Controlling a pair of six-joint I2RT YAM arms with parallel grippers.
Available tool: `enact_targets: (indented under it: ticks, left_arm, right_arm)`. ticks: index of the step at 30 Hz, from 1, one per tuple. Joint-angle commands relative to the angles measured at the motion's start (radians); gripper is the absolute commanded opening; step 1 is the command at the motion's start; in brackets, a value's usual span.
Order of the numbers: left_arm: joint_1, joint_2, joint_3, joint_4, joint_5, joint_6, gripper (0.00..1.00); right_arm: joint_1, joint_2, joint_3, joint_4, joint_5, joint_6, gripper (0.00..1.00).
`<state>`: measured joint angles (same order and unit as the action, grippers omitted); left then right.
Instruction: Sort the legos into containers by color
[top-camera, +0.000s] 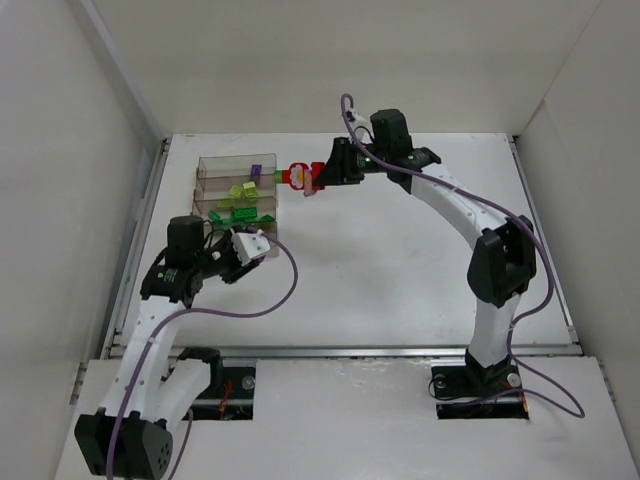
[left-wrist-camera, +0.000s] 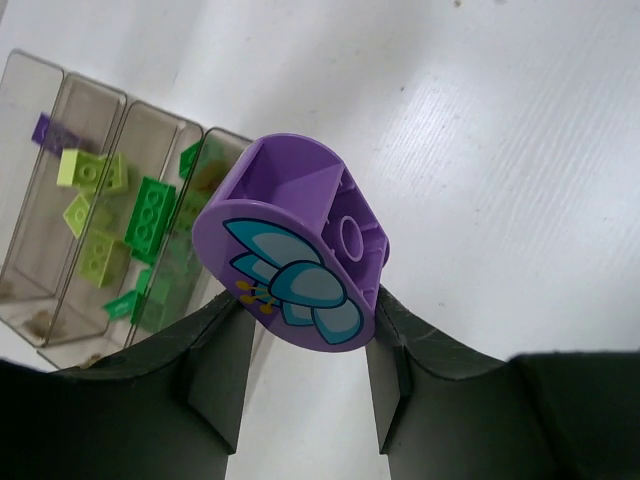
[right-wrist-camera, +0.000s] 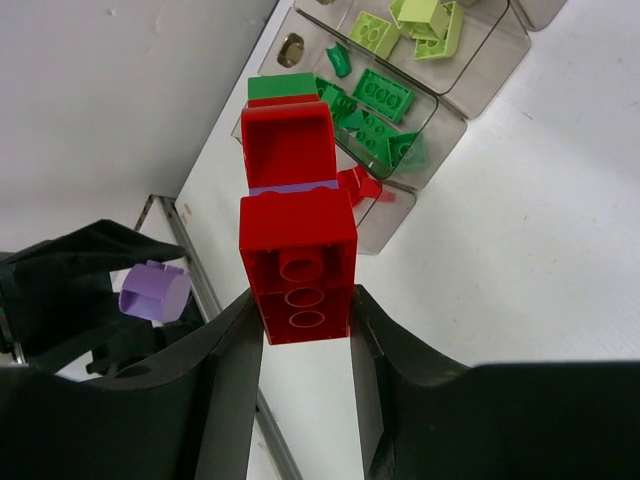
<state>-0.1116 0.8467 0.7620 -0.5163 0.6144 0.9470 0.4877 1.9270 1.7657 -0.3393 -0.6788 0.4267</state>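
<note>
Left claw is shown clenched on a purple flower-printed piece near the tray. Right claw is clamped on a red brick stack beside the tray's far corner. Each piece should be centred over its colour's compartment before release.

Bright, even, diffuse light; the white surface nearly washes out, and shadows on it are faint and soft-edged. The top view is slightly soft. In the wrist views the black tool fingers sit dark, detail lost.
</note>
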Motion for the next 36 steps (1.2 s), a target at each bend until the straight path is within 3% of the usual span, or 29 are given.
enact_targets:
  ticks: [1, 4, 10, 14, 19, 24, 28, 32, 36]
  left_arm:
    - [0.010, -0.024, -0.009, 0.059, 0.140, 0.056, 0.00]
    - [0.038, 0.056, 0.023, 0.151, 0.079, -0.046, 0.00]
    - [0.138, 0.279, 0.141, 0.189, 0.139, -0.092, 0.00]
    - [0.184, 0.458, 0.261, 0.251, 0.067, -0.139, 0.00]
    - [0.233, 0.644, 0.430, 0.234, 0.076, -0.169, 0.00]
    - [0.253, 0.770, 0.597, 0.139, 0.174, -0.169, 0.00]
    - [0.253, 0.850, 0.649, 0.130, 0.205, -0.254, 0.00]
    - [0.253, 0.917, 0.686, 0.260, 0.070, -0.427, 0.00]
    - [0.253, 1.043, 0.783, 0.340, -0.039, -0.497, 0.00]
  right_arm:
    - [0.008, -0.040, 0.037, 0.039, -0.018, 0.000, 0.00]
    - [0.008, -0.060, 0.011, 0.060, -0.008, 0.000, 0.00]
    - [0.008, -0.069, -0.022, 0.069, 0.021, 0.000, 0.00]
    - [0.008, -0.089, -0.057, 0.089, 0.030, -0.009, 0.00]
    - [-0.029, -0.123, -0.106, 0.089, 0.039, -0.031, 0.00]
    - [-0.067, -0.123, -0.132, 0.098, 0.039, -0.040, 0.00]
    - [-0.086, -0.132, -0.141, 0.098, 0.048, -0.040, 0.00]
    - [-0.095, -0.132, -0.141, 0.098, 0.058, -0.040, 0.00]
    - [-0.095, -0.132, -0.106, 0.088, 0.085, -0.040, 0.00]
